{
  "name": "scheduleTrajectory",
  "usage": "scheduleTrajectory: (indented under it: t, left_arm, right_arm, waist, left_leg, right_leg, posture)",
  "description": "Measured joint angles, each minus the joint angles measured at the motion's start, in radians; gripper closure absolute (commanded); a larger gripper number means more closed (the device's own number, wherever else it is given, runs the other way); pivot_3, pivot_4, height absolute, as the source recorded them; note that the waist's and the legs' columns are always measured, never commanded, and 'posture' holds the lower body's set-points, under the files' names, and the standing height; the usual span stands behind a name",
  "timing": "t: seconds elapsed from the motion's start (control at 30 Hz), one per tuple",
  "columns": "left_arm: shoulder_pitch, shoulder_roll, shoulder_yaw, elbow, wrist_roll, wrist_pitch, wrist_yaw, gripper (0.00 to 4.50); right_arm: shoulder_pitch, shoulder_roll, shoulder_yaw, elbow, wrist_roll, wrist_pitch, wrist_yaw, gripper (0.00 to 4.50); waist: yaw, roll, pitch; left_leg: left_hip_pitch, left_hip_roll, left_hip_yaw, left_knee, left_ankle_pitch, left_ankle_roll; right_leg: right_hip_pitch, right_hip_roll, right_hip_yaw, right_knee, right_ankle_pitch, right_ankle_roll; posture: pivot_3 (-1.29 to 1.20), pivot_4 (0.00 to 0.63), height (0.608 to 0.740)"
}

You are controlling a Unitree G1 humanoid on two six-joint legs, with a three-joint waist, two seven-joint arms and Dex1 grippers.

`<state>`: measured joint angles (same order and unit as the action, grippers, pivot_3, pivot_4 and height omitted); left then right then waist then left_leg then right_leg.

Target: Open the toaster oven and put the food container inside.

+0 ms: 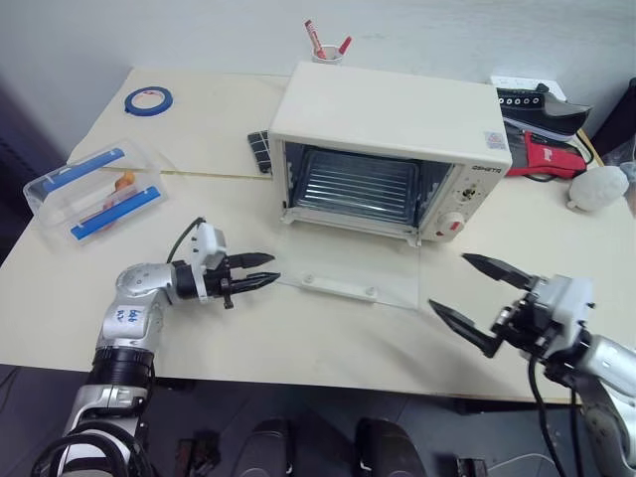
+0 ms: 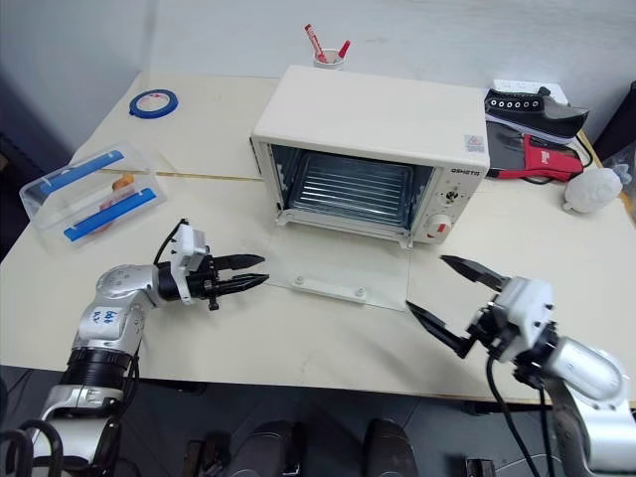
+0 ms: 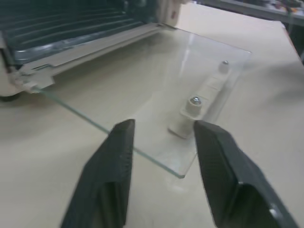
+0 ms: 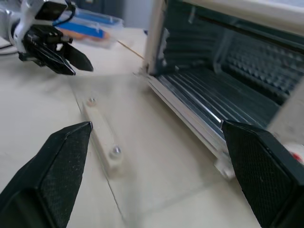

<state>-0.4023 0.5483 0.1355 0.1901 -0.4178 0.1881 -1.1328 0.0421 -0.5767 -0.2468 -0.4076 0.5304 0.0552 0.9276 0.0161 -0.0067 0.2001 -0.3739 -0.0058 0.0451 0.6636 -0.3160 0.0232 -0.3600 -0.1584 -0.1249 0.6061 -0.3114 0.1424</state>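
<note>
Lettering on the toaster oven [image 1: 393, 149] panel too small to read.

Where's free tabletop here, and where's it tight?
Free: between the food container and the toaster oven, from the blue tape roll forward to the left gripper. Also right of the oven's knobs. Tight: the glass door lies flat in front; clutter behind the oven's right end.

Oven mouth standing open

The oven [image 1: 397, 129] is gaping over its flat-lying glass door [image 1: 350, 270], which is lying between the left gripper [image 1: 260, 271] and right gripper [image 1: 475, 295], nothing blocking the rack [image 1: 360, 187].
</note>
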Motion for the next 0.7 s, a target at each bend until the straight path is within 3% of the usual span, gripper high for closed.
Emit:
scheduleTrajectory:
  t: [0.17, 0.4, 0.57, 0.7]
  left_arm:
    - [0.284, 0.055, 0.324, -0.163, -0.139, 0.102, 0.153, 0.04]
    - [0.607, 0.027, 0.748, -0.256, -0.304, 0.220, 0.373, 0.04]
    - [0.640, 0.003, 0.869, -0.239, -0.342, 0.260, 0.544, 0.04]
    - [0.625, 0.037, 0.879, -0.176, -0.336, 0.335, 0.673, 0.04]
  right_arm:
    - [-0.167, 0.091, 0.149, 0.037, 0.045, 0.013, 0.043, 0.00]
    - [-0.257, 0.135, 0.212, 0.114, 0.041, -0.042, 0.108, 0.00]
    - [-0.263, 0.143, 0.240, 0.147, 0.018, -0.094, 0.139, 0.00]
    - [-0.245, 0.167, 0.243, 0.164, 0.001, -0.128, 0.134, 0.00]
  waist:
    - [-0.030, 0.001, 0.001]
    - [-0.010, 0.000, 0.001]
    - [0.003, 0.000, 0.000]
    - [0.004, 0.000, 0.000]
  left_leg:
    - [0.002, 0.003, -0.001, -0.001, -0.001, -0.003]
    - [0.001, 0.001, -0.002, 0.000, -0.003, -0.001]
    - [0.002, 0.001, -0.002, 0.000, -0.005, -0.002]
    - [0.002, 0.002, -0.001, -0.001, -0.005, -0.003]
  right_leg:
    - [0.000, 0.003, 0.000, 0.000, -0.001, -0.001]
    - [0.002, -0.001, 0.002, -0.002, -0.001, -0.001]
    - [0.001, -0.001, 0.003, -0.001, -0.001, -0.002]
    - [0.000, 0.001, 0.003, -0.001, -0.001, -0.002]
  posture:
    - [0.00, 0.150, 0.740]
    - [0.00, 0.150, 0.740]
    - [0.00, 0.150, 0.740]
    - [0.00, 0.150, 0.740]
